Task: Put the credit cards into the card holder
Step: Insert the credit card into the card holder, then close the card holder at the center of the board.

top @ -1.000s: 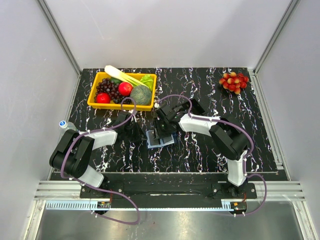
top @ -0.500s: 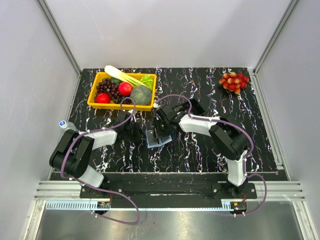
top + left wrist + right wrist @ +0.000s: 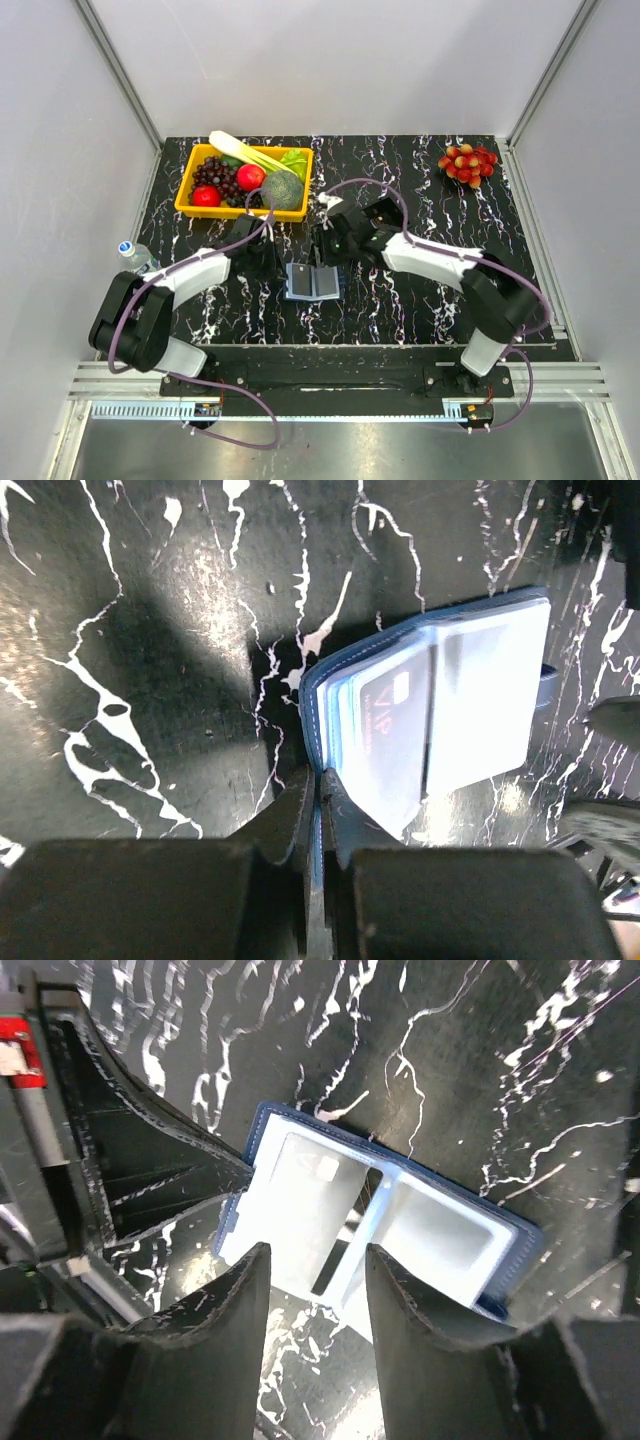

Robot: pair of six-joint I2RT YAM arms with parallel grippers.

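Observation:
The card holder [image 3: 313,282] lies spread open on the black marbled table, dark blue outside and pale blue inside. My left gripper [image 3: 320,798] is shut on the edge of its left cover [image 3: 312,710]. One of the credit cards [image 3: 392,720], pale grey with "VIP" lettering, sits in a left-hand slot. In the right wrist view the card holder [image 3: 440,1225] shows both pale pockets, with that card [image 3: 305,1195] in the left one. My right gripper [image 3: 315,1265] hangs open just above the holder's far edge, holding nothing. From above, the right gripper [image 3: 326,252] is just behind the holder.
A yellow basket [image 3: 196,208] of fruit and vegetables stands at the back left, close behind my left arm. A bunch of red grapes [image 3: 467,162] lies at the back right. A water bottle [image 3: 133,252] sits at the table's left edge.
My right gripper has drawn back from over the card holder and its jaws have widened. The holder now lies uncovered and spread flat. The left gripper has kept its grip.

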